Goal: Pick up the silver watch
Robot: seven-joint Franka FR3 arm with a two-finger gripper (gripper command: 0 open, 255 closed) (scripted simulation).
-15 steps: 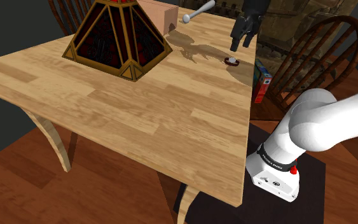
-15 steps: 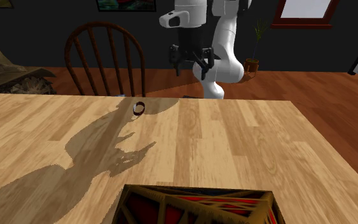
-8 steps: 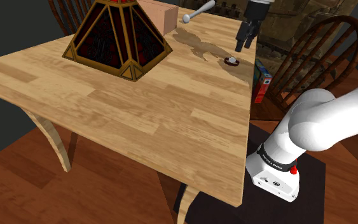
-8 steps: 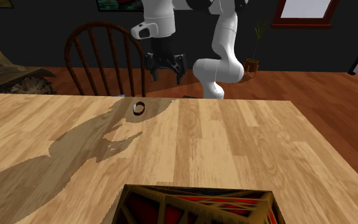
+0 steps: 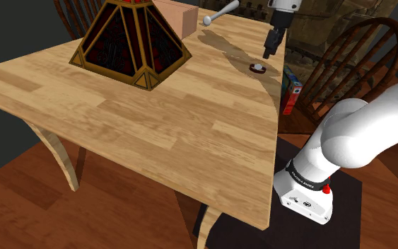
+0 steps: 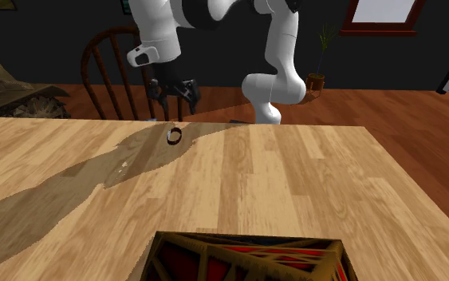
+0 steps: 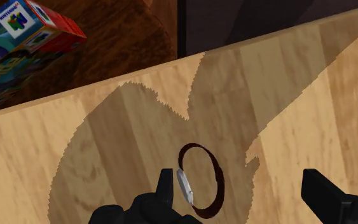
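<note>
Watch (image 7: pixel 183 183) lies looped, long axis running straight away from the hand (image 7: pixel 240 186).

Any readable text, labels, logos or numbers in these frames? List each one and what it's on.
"NINTENDO", next to an N logo: on the colourful box lying on the chair seat past the table edge. The rest of its print is too small to read.
Dark lettering on the white base of the arm: too small to read.
watch: no readable marking.

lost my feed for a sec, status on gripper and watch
Open gripper hovers over the watch. It sits on the table near the edge, not held. Nothing between them.
</note>
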